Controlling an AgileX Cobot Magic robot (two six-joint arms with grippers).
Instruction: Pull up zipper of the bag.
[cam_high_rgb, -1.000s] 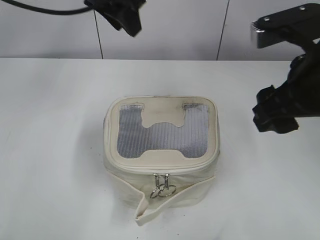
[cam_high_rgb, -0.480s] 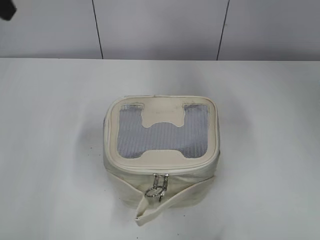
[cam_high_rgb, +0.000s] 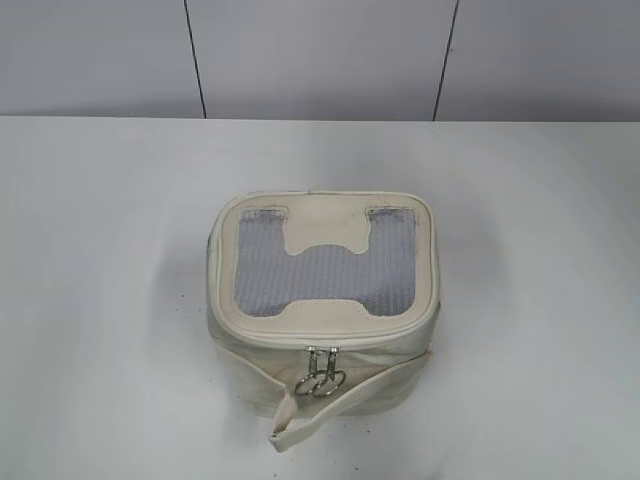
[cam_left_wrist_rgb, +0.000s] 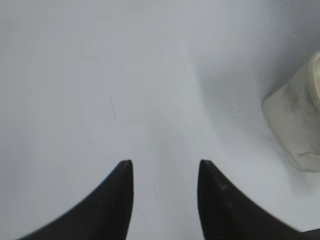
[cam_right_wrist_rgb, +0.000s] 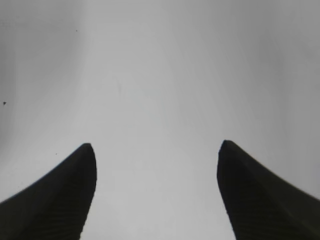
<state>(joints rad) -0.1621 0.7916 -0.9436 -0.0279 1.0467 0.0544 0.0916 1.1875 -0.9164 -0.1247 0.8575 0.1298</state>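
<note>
2 tools over bare table (cam_high_rgb: 100, 250), left tool (cam_left_wrist_rgb: 165, 162) parted near bag (cam_left_wrist_rgb: 300, 125), right tool (cam_right_wrist_rgb: 155, 145) spread wide

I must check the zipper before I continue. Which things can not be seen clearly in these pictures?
- Exterior view: the bag hides its own back and sides, so the zipper track there is unseen.
- Exterior view: both arms are outside the frame.
- Left wrist view: the frame's right edge cuts the bag; no pulls visible past the left pincer.
- Right wrist view: the right pincer faces only the table.

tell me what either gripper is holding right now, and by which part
Nothing is held. The left gripper and right gripper are both open over bare table, away from the bag.
</note>
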